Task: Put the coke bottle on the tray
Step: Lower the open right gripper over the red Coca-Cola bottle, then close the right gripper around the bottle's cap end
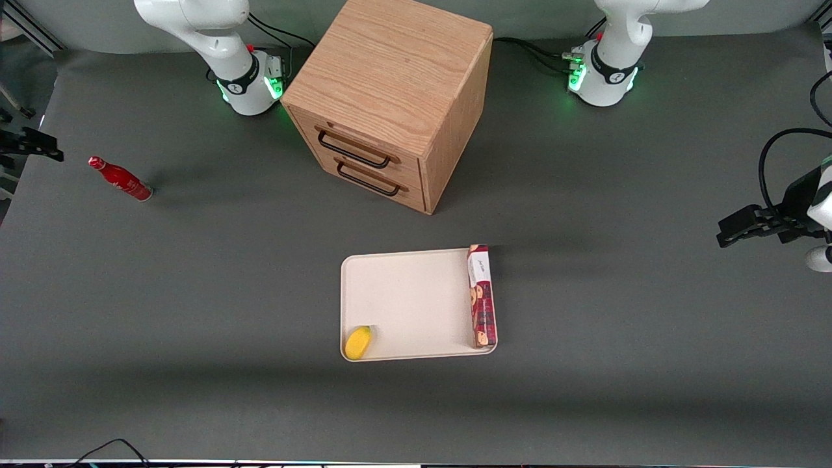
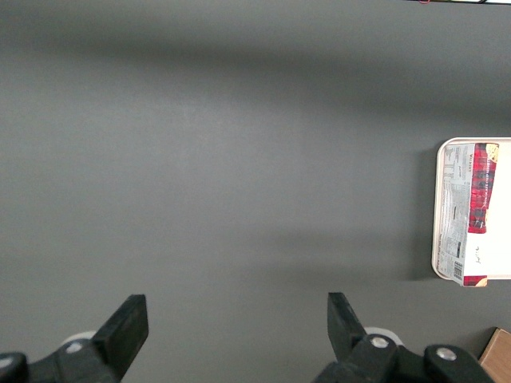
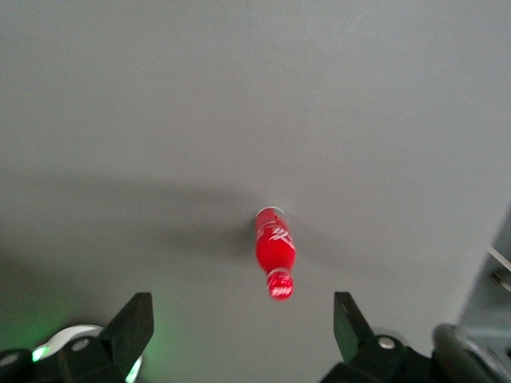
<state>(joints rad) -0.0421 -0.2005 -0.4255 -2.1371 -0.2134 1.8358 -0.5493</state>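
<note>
The coke bottle, small and all red with a red cap, stands upright on the grey table toward the working arm's end, far from the tray. The right wrist view looks down on the bottle, cap toward the camera. My right gripper hangs high above it, open and empty, its fingers spread wide with the bottle's cap showing between them. The gripper is at the left edge of the front view. The cream-white tray lies in the middle of the table, nearer the front camera than the cabinet.
A long red biscuit box lies on the tray along its edge toward the parked arm. A small yellow object sits in a tray corner near the camera. A wooden two-drawer cabinet stands between the arm bases.
</note>
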